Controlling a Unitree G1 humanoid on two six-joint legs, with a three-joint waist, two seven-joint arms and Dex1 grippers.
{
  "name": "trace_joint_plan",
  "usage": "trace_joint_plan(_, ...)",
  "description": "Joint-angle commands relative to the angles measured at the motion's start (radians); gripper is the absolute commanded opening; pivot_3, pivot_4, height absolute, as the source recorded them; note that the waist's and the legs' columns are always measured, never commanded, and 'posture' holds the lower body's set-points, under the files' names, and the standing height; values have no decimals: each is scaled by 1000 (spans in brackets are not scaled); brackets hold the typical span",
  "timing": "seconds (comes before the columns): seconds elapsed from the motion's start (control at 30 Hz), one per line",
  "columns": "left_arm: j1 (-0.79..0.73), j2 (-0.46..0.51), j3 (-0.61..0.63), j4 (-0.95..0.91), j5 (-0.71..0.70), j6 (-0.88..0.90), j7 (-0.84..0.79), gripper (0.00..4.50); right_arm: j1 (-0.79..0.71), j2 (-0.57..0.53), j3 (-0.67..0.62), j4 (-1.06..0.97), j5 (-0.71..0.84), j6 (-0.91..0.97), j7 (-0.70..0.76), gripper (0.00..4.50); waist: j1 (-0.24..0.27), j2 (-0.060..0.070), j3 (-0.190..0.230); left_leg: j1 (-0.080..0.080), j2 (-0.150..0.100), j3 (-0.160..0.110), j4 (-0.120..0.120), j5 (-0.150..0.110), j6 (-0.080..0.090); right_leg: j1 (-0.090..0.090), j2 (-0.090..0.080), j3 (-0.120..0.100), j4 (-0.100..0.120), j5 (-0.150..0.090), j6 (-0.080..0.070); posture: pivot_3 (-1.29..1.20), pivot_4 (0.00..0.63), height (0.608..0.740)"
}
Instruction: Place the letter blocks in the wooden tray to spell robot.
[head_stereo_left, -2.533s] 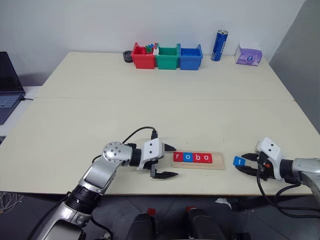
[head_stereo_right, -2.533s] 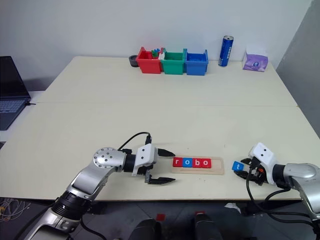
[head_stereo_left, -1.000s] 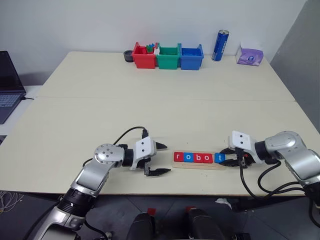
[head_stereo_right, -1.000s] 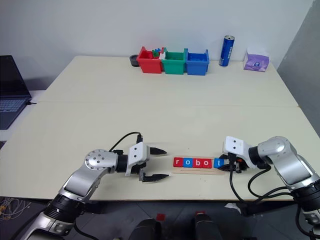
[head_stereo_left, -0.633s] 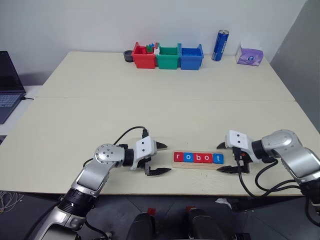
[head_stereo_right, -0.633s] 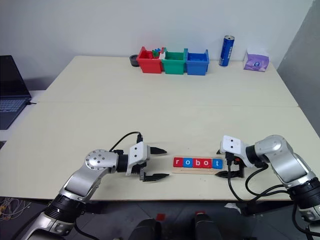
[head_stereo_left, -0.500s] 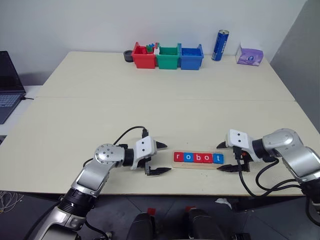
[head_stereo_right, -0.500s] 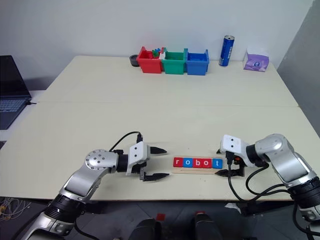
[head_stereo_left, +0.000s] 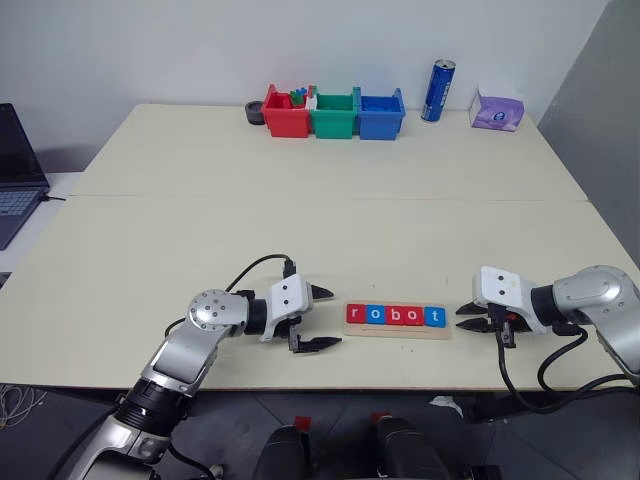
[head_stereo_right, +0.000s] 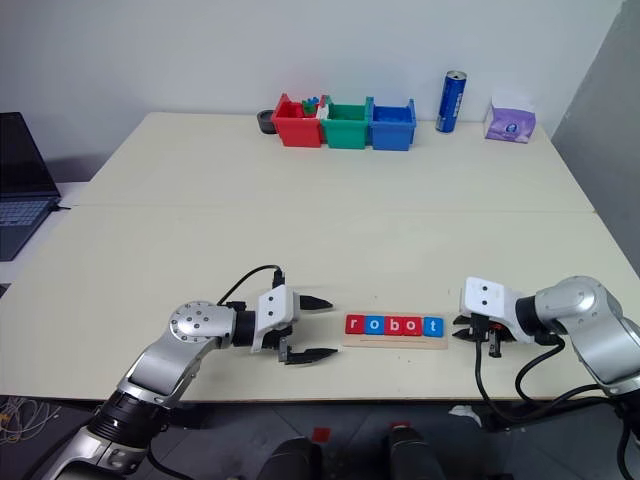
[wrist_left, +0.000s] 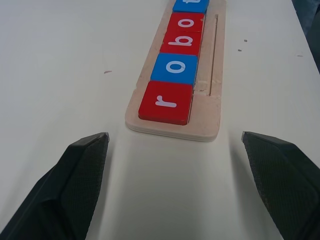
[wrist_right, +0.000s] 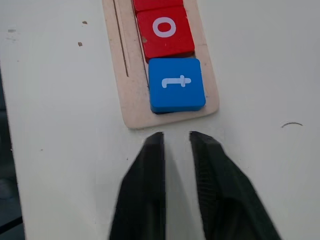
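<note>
Right gripper (head_stereo_right: 462, 334), lower right of the head views: fingers drawn together with a thin slit between them, holding nothing. Its tips point toward frame left, straight at the near end of the wooden tray (head_stereo_right: 395, 341), and stand just beside that end, apart from it. In the right wrist view the two dark fingertips (wrist_right: 155, 150) sit just short of the tray's rounded end, in line with the blue "t" block (wrist_right: 177, 84).

Left gripper (head_stereo_left: 318, 317), lower centre-left of the head views: fingers spread wide, empty. One finger lies toward the back of the table, the other toward the front edge. The opening faces frame right, toward the tray's other end, near it but not touching. In the left wrist view the red "r" block (wrist_left: 166, 102) lies between and beyond the two fingers.

The tray lies in the lower centre of the head views, long axis running left to right, so both grippers face it end-on, one from each side. The letter blocks (head_stereo_left: 396, 315) sit in it side by side, reading r, o, b, o, t from frame left to right: red, blue, red, red, blue.

Judgement: the word appears complete but the "t" block sits slightly raised and askew. The right gripper is the nearer of the two to the tray. Any remaining move is probably toward the "t" end, with the fingers closed.

Background, top of frame: red, green and blue bins (head_stereo_left: 335, 112), a blue can (head_stereo_left: 439, 90).
</note>
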Motion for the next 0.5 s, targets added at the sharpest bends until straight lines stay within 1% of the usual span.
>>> trace_joint_plan(0.03, -15, 0, 10, -21, -3, -16, -2, 4500, -23, 6, 7, 5, -20, -25, -5, 56, 1, 0, 0, 0, 0, 0, 0, 0, 0, 0, 0, 0, 0, 0, 0, 0, 150, 740)
trace_joint_plan(0.23, -8, 3, 13, -27, -4, -16, 1, 4500, -56, 24, 54, 48, -70, -46, -12, 56, 1, 0, 0, 0, 0, 0, 0, 0, 0, 0, 0, 1, 0, 0, 0, 0, 150, 740)
trace_joint_plan(0.5, 6, 7, 17, -38, -4, -11, 8, 4500, -97, 72, 71, 40, -52, -28, 4, 56, 1, 0, 0, 0, 0, 0, 0, 0, 0, 0, 0, 0, 0, 1, -1, 0, 150, 740)
